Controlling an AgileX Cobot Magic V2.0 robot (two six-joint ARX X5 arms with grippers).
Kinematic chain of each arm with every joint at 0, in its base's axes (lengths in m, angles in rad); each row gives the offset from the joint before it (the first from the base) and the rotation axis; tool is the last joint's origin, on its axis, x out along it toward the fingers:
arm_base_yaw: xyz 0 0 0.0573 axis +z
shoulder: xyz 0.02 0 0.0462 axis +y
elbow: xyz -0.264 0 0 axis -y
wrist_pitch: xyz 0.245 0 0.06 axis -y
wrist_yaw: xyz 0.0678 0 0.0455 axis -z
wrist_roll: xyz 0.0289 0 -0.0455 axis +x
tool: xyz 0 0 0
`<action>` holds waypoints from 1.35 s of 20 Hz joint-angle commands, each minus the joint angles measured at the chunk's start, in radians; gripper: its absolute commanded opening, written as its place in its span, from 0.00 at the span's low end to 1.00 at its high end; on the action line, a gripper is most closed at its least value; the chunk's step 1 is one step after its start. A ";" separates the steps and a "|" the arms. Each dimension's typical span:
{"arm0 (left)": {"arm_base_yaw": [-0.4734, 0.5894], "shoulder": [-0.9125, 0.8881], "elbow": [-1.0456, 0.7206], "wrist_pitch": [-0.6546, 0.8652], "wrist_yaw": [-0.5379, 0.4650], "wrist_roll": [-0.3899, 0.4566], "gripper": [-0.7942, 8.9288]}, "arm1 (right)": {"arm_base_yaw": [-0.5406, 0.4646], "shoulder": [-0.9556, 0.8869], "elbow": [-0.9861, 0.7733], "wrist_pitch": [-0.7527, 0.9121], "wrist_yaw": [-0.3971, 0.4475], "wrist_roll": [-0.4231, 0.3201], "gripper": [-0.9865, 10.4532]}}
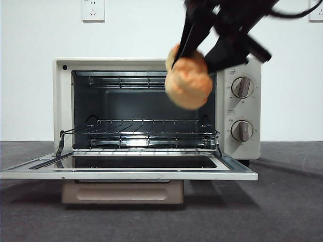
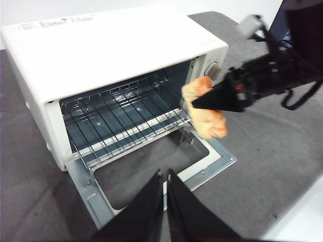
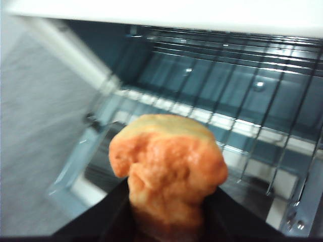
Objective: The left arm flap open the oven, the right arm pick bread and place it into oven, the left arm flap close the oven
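The cream-white oven [image 1: 242, 68] [image 2: 111, 45] stands with its door [image 1: 126, 169] [image 2: 151, 171] folded down flat and its wire rack [image 1: 151, 133] [image 2: 126, 126] [image 3: 242, 116] bare. My right gripper [image 1: 194, 63] [image 2: 202, 103] [image 3: 169, 212] is shut on the golden-orange bread [image 1: 189, 83] [image 2: 207, 118] [image 3: 169, 166], holding it in the air in front of the opening's right side, above the door. My left gripper [image 2: 165, 176] hangs shut and empty in front of the door, back from the oven.
The oven rests on a dark grey table mat [image 1: 287, 201] [image 2: 262, 161]. Two beige knobs [image 1: 242, 87] sit on its right panel. A white wall with a socket [image 1: 93, 9] is behind.
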 commanded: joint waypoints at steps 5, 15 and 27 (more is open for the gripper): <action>-0.009 0.005 0.023 0.001 -0.003 -0.005 0.10 | 0.009 0.143 0.051 0.082 0.093 0.031 0.20; -0.009 0.005 0.023 -0.055 -0.003 -0.006 0.10 | -0.012 0.221 0.051 0.253 0.163 0.113 0.20; -0.009 0.005 0.023 -0.061 -0.003 -0.005 0.10 | -0.029 0.267 0.052 0.305 0.193 0.142 0.21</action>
